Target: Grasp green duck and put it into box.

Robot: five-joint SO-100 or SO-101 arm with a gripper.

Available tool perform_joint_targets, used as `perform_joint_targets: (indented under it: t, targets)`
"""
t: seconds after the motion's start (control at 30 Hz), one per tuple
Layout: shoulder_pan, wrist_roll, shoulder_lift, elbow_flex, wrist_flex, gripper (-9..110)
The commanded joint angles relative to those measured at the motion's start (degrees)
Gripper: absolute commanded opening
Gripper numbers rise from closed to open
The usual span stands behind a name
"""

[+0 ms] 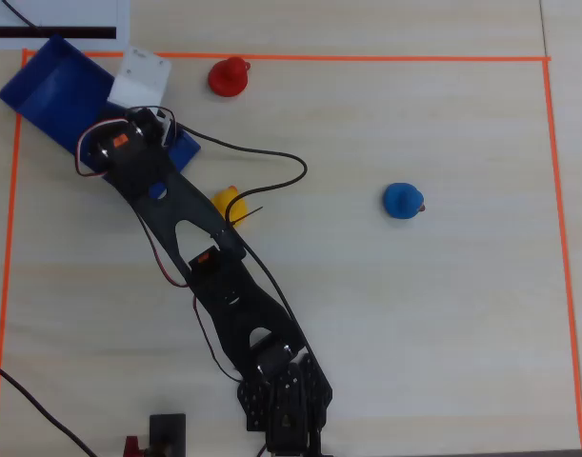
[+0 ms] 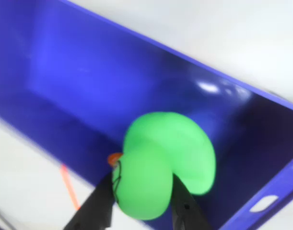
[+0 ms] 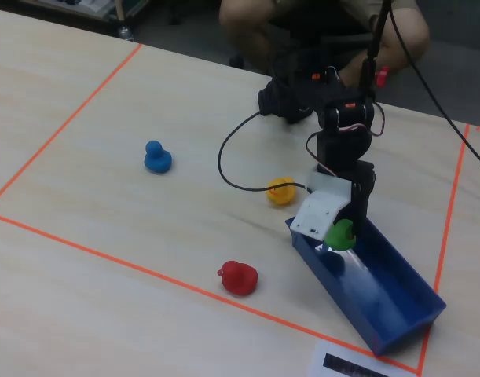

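Note:
My gripper [image 2: 142, 203] is shut on the green duck [image 2: 165, 163], with a black finger [image 2: 96, 206] on either side of its head. The orange beak shows at the duck's left in the wrist view. The duck hangs over the inside of the dark blue box [image 2: 64, 57], near one long wall. In the fixed view the duck [image 3: 342, 234] is held over the far end of the box [image 3: 389, 310], just above its floor. In the overhead view the box [image 1: 48, 86] lies at the top left corner, and the arm hides the duck.
A yellow duck [image 1: 226, 203] lies right beside the arm and near the box [image 3: 281, 191]. A red duck [image 1: 230, 76] sits right of the box [image 3: 239, 277]. A blue duck [image 1: 402, 201] is far off. Orange tape [image 1: 367, 58] frames the table. A black cable [image 1: 271, 157] loops nearby.

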Motion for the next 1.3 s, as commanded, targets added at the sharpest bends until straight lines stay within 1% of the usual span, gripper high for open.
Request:
perform_joint_targets:
  t: [0.0, 0.17, 0.23, 0.3, 0.33, 0.43, 0.5, 0.57, 0.67, 0.77, 0.87, 0.97, 1.07, 1.27]
  targets:
    - [-0.5, -0.4, 1.6, -4.7, -0.2, 20]
    - [0.3, -0.9, 5.2, -5.7, 2.0, 19]
    - [1.3, -1.7, 8.9, -5.4, 2.9, 13]
    - [2.9, -2.2, 14.8, -2.9, 2.9, 2]
    - [3.8, -2.3, 18.8, 0.2, 2.2, 0]
    - [6.7, -4.7, 36.3, 19.1, -2.6, 0]
    - [9.1, -7.6, 50.4, 37.1, -10.1, 0]
    - [12.0, -10.6, 62.6, 51.2, -15.1, 0]
    - [17.3, -15.2, 77.1, 66.6, -18.3, 0]
    - [23.8, -21.7, 92.1, 82.5, -24.1, 0]
    - [27.2, -26.5, 102.6, 92.4, -22.9, 0]
    - [28.2, -31.3, 113.9, 103.7, -23.1, 0]
    - [29.5, -33.8, 122.3, 114.6, -24.9, 0]
    - [32.3, -36.3, 132.8, 132.5, -27.2, 0]
